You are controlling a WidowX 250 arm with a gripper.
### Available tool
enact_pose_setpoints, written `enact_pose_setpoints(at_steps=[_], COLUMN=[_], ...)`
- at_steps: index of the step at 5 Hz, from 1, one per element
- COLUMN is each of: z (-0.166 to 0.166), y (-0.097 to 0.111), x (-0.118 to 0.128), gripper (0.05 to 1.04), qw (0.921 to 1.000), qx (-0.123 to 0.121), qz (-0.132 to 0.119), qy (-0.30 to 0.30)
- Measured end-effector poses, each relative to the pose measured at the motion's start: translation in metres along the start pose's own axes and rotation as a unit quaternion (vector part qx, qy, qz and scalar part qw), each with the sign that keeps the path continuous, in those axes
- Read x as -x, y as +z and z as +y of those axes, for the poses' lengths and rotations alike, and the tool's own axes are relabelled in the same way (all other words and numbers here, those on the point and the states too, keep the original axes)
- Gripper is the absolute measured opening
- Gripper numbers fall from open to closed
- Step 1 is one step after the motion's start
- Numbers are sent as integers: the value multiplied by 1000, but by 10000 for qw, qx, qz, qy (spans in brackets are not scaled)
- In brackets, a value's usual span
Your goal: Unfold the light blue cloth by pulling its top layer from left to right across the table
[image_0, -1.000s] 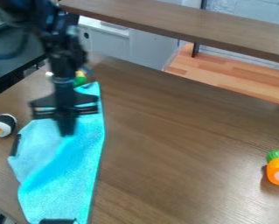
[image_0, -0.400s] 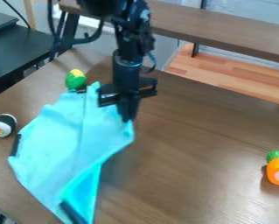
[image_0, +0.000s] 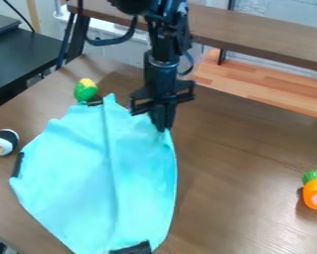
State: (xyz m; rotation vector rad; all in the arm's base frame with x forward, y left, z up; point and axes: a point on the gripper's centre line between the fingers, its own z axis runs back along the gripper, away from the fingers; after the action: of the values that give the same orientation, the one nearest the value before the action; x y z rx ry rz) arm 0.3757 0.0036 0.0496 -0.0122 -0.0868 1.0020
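The turquoise cloth (image_0: 81, 168) lies spread on the brown surface (image_0: 247, 149), one far corner pinched in the closed tool (image_0: 163, 128). The hold seems to take little fabric, so a hard pull could slip it free. Toy corn (image_0: 86, 91) sits just beside the far edge; cloth dragged that way might topple it. A toy sushi roll (image_0: 4, 142) rests nearby, a toy carrot (image_0: 315, 191) well apart.

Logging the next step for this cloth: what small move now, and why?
Probably a slight pull toward the view's right, keeping hold: the gripper has the cloth by its upper right corner, and a long ridge runs down its middle, left of that grip.
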Motion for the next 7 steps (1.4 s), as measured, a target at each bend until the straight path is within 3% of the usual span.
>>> enact_pose_setpoints(at_steps=[2, 4, 5, 7], z=[-22, -37, -41, -28], y=[5, 8, 15, 38], x=[11, 16, 14, 8], gripper=[49, 70, 208, 767], qw=[9991, 9959, 9934, 9801], qx=[407, 870, 1135, 1956], qz=[9, 197, 112, -18], qy=[121, 163, 77, 345])
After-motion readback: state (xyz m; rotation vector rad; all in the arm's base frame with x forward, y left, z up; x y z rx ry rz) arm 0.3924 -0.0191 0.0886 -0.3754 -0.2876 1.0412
